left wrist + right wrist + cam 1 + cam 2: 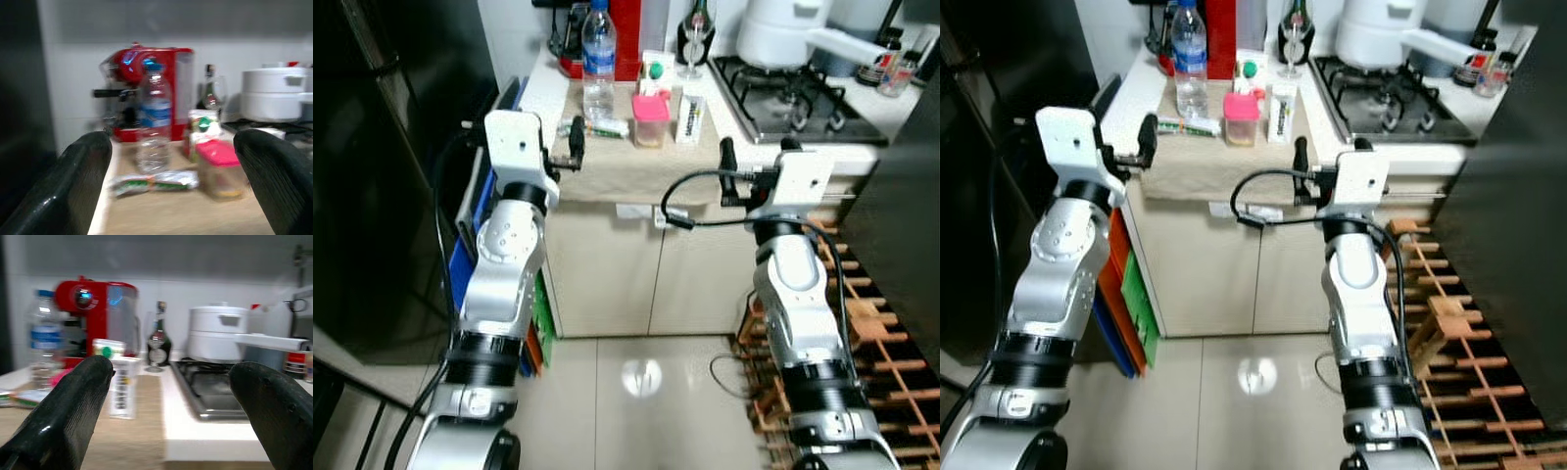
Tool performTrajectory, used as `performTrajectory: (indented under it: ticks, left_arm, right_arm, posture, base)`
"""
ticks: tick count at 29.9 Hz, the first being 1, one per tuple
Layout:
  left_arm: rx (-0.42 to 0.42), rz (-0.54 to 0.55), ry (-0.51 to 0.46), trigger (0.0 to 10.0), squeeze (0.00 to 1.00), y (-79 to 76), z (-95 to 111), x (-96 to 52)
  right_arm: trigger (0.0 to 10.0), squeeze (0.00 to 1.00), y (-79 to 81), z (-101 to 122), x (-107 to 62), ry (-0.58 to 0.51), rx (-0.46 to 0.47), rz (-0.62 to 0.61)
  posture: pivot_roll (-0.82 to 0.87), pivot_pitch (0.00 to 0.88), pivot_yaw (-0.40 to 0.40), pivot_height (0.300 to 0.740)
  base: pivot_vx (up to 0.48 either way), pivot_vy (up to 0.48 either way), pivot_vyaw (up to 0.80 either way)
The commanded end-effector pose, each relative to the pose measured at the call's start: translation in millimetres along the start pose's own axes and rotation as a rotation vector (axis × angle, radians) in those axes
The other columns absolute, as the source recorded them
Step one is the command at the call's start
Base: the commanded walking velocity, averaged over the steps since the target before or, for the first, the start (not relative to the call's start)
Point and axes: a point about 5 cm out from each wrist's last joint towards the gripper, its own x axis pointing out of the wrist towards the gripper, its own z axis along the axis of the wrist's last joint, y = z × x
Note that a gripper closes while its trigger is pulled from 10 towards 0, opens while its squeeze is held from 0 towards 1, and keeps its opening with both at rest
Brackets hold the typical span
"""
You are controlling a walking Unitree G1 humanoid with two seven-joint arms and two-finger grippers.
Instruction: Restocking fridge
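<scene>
On the beige mat of the counter point(626, 166) stand a clear water bottle point(598, 59), a pink-lidded tub point(650, 119) and a white carton point(691, 117). A small box with a green cap point(656, 70) stands behind the tub. A green-and-white packet point(597, 127) lies flat beside the bottle. My left gripper point(171, 161) is open at the counter's front left edge and faces the bottle and packet. My right gripper point(171, 391) is open at the front right edge, well above the counter top. Nothing is between either pair of fingers.
A dark fridge point(372, 147) stands at my left, a dark panel point(901, 225) at my right. A gas hob point(793, 98), a white pot point(773, 29), a red coffee machine point(622, 29) and a wine glass point(693, 44) stand further back. A wooden rack point(871, 333) is on the floor.
</scene>
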Motion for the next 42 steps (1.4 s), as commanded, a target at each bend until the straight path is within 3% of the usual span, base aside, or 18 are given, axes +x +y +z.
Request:
performTrajectory:
  ticks: [1, 6, 13, 19, 25, 32, 42]
  left_arm:
    - [-0.011, -0.048, -0.005, 10.0, 0.00, -10.5, 1, 1.4]
    - [-0.013, -0.074, -0.021, 10.0, 0.00, -14.0, 6, 3.2]
    - [-0.034, -0.122, -0.063, 10.0, 0.00, -17.1, 22, 13.2]
    - [-0.039, -0.140, -0.087, 10.0, 0.00, -19.4, 31, 17.4]
    - [-0.050, -0.115, -0.088, 10.0, 0.00, -13.7, 33, 17.7]
    - [-0.063, -0.111, -0.115, 10.0, 0.00, -11.6, 44, 23.4]
    - [-0.052, -0.077, -0.097, 10.0, 0.00, -4.6, 46, 28.8]
  right_arm:
    - [10.0, 0.00, -8.6, 7, 1.5, -0.031, -0.023, -0.035]
    - [10.0, 0.00, -9.9, 13, 3.7, -0.052, -0.033, -0.040]
    - [10.0, 0.00, -17.3, 45, 12.9, -0.162, -0.046, -0.073]
    - [10.0, 0.00, -19.6, 59, 17.3, -0.202, -0.051, -0.078]
    - [10.0, 0.00, -18.4, 70, 17.1, -0.228, -0.044, -0.067]
    - [10.0, 0.00, -23.3, 73, 18.8, -0.209, -0.039, -0.084]
    - [10.0, 0.00, -22.4, 62, 16.7, -0.137, -0.056, -0.084]
  posture:
    - [-0.07, 0.000, 0.015, 0.740]
    - [-0.07, 0.000, 0.016, 0.740]
    - [-0.08, 0.000, 0.023, 0.740]
    - [-0.08, 0.000, 0.027, 0.740]
    - [-0.08, 0.000, 0.024, 0.740]
    - [-0.08, 0.000, 0.027, 0.740]
    - [-0.08, 0.000, 0.036, 0.740]
  base:
    - [0.469, 0.000, 0.00]
    - [0.469, 0.000, 0.00]
    - [0.469, 0.000, 0.00]
    - [0.469, 0.000, 0.00]
    - [0.480, 0.000, 0.00]
    - [0.480, 0.000, 0.00]
    - [0.000, 0.000, 0.00]
